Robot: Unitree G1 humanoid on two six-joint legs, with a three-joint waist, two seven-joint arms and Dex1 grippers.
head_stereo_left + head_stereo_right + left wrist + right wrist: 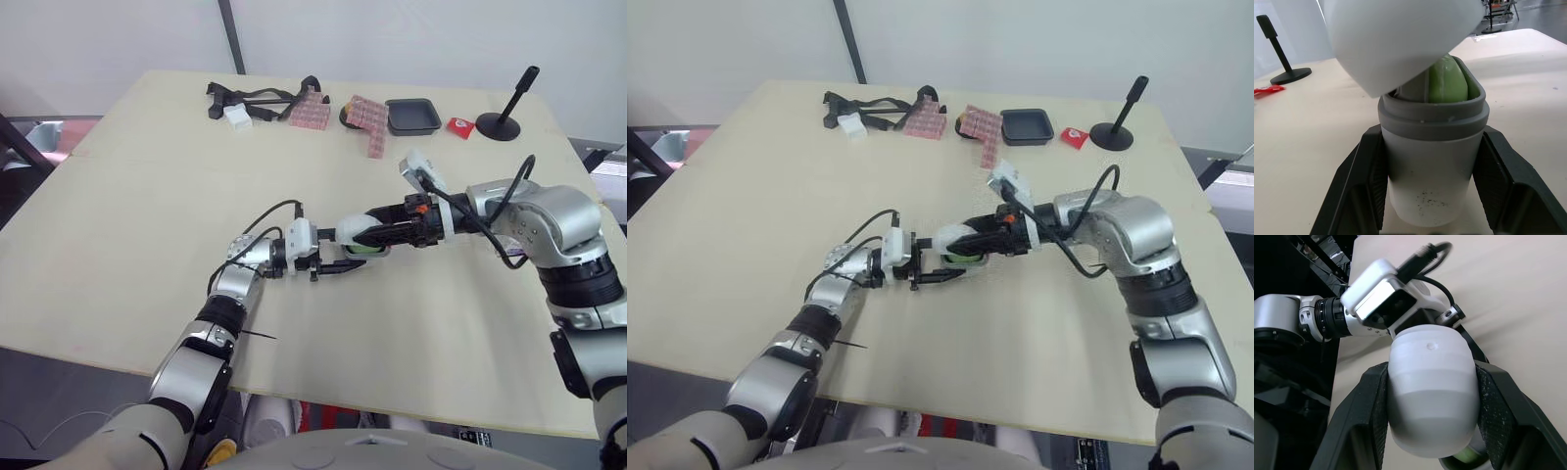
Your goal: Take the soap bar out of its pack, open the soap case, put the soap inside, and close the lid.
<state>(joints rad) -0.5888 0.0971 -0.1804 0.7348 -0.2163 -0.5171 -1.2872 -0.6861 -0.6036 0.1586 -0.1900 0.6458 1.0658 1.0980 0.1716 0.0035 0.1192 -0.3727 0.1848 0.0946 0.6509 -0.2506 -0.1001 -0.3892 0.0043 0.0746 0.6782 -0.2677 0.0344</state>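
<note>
Soap case (1430, 191) clamped in my left gripper (1432, 147), green soap (1447, 83) inside | lid (1430, 396) pinched in my right gripper (1431, 377), tilted just above the open rim.

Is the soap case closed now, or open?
Open: the lid, held in the right pincer, sits askew, leaving green soap visible inside the case.

At the middle of the desk (127, 215), the soap case (1432, 161) sits between the left claw's (338, 266) fingers, soap (1447, 83) inside. The lid (1430, 387), gripped by the right claw (1432, 369), hangs over it. Along the far edge, left to right: straps (257, 98), packs (309, 110), tray (412, 116), packet (460, 126), stand (505, 119).
</note>
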